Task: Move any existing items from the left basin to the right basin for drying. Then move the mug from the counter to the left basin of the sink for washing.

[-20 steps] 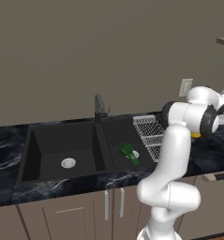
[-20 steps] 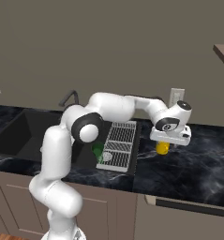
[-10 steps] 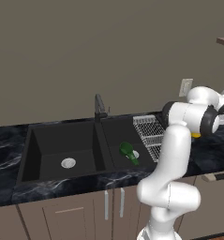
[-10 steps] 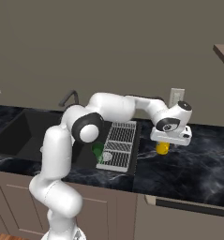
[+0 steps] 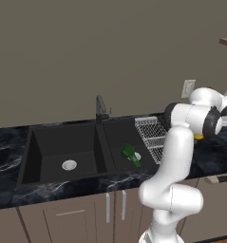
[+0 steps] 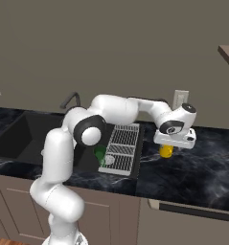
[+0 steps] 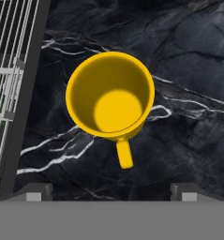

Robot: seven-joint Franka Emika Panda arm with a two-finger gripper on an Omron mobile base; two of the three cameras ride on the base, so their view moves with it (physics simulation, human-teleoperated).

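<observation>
The yellow mug (image 7: 110,96) stands upright on the black marble counter (image 7: 188,70), with its handle pointing toward the hand. My gripper (image 7: 111,191) hovers straight above it, open, its fingertips (image 7: 38,191) set wide apart and holding nothing. From the right base view the gripper (image 6: 173,142) hangs just over the mug (image 6: 166,151), right of the sink. A green bottle (image 5: 129,153) lies in the right basin (image 5: 118,135) near its drain. The left basin (image 5: 53,142) holds nothing but its silver drain.
A grey wire rack (image 5: 150,133) sits at the right side of the right basin, close to the mug's left in the hand view (image 7: 5,70). A dark faucet (image 5: 100,108) rises behind the divider. My arm arches over the rack from the base.
</observation>
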